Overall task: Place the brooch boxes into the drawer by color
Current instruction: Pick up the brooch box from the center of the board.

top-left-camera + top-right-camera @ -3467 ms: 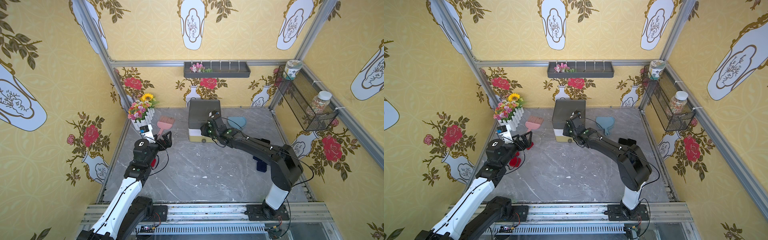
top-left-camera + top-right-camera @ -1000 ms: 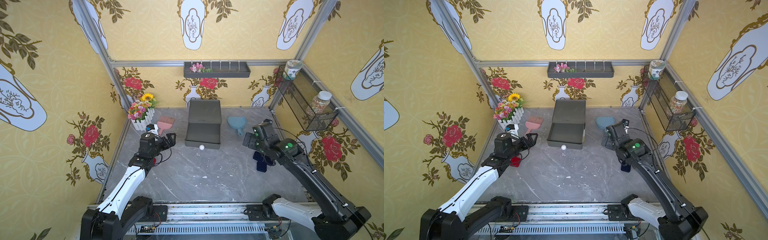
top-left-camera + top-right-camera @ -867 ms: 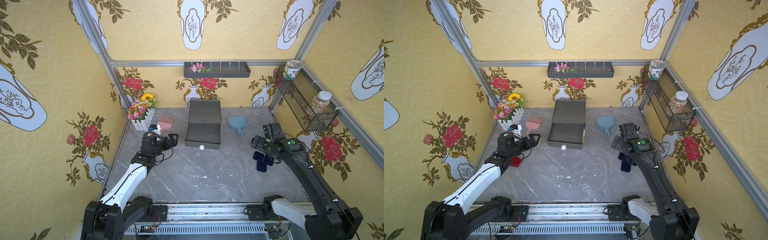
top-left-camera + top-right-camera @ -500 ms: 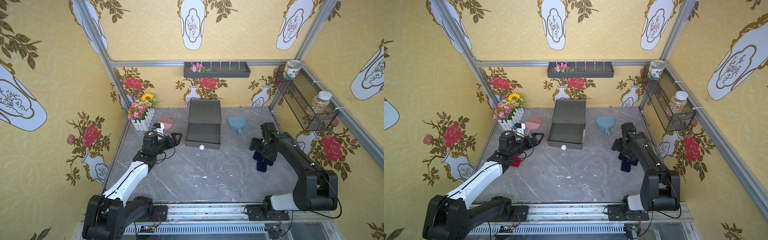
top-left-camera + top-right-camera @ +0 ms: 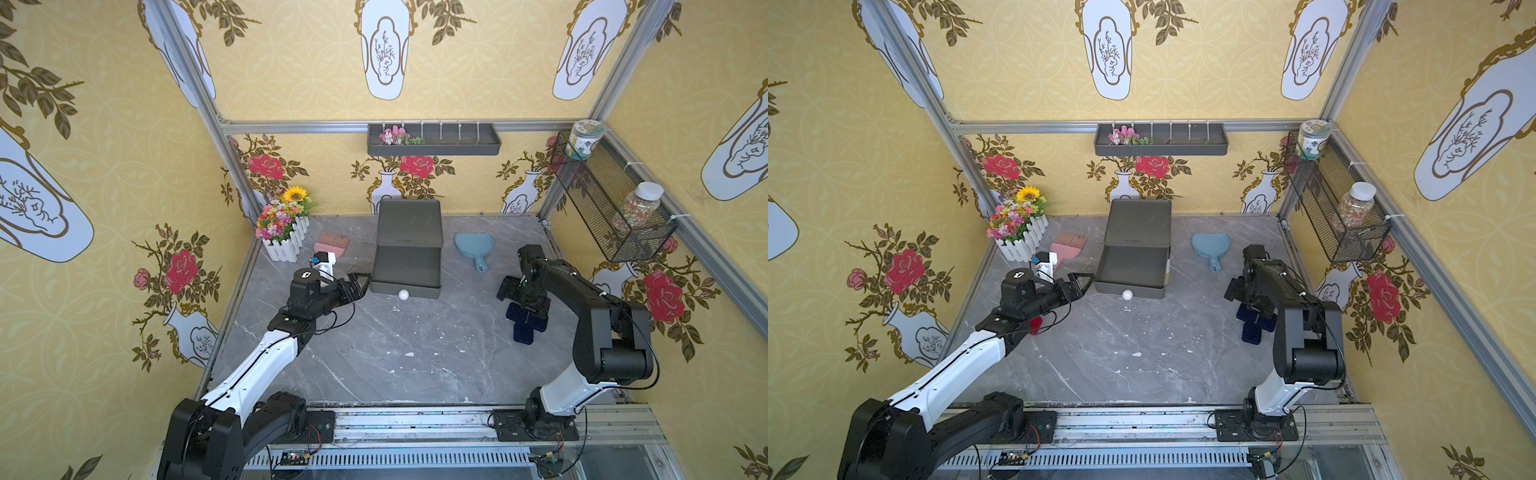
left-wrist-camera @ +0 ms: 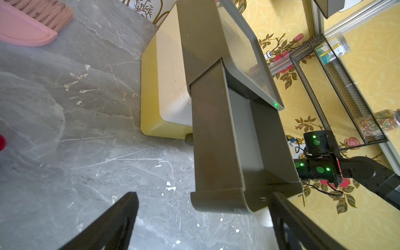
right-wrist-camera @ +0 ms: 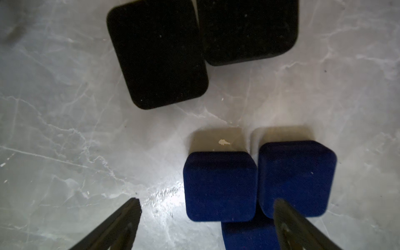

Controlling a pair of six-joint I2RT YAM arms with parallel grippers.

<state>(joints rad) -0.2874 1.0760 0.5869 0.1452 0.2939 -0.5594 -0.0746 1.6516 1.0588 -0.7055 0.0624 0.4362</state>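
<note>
Top views both centre on the drawer (image 5: 407, 226), a small three-tier chest at the back wall; everything else is placed from it. Far to its left, in the corner, stands a white picket flower box (image 5: 284, 232). A pink brush (image 5: 331, 241) lies between that box and the drawer. Left of the drawer and nearer the front, a red brooch box (image 5: 1036, 324) peeks out from under the left arm, mostly hidden.

The left gripper (image 5: 362, 283) sits just beside the left front corner of the drawer's top tier. Its jaws are spread wide with nothing held; whether a finger touches the tier I cannot tell. That dark grey top tier stands drawn out toward the front, its white knob (image 5: 403, 294) facing forward. In the left wrist view, the white and yellow tiers sit pushed in beneath it.

Right of the drawer lies a blue dustpan (image 5: 471, 248). Further right and nearer the front, the right gripper (image 5: 524, 306) points down over three blue brooch boxes (image 7: 219, 186), two touching side by side and a third just beside them. Its jaws are wide open and grip nothing. The right wrist view also shows two black brooch boxes (image 7: 158, 54) touching each other, near the blue ones. A wire basket (image 5: 615, 216) hangs on the wall, far right of the drawer.
</note>
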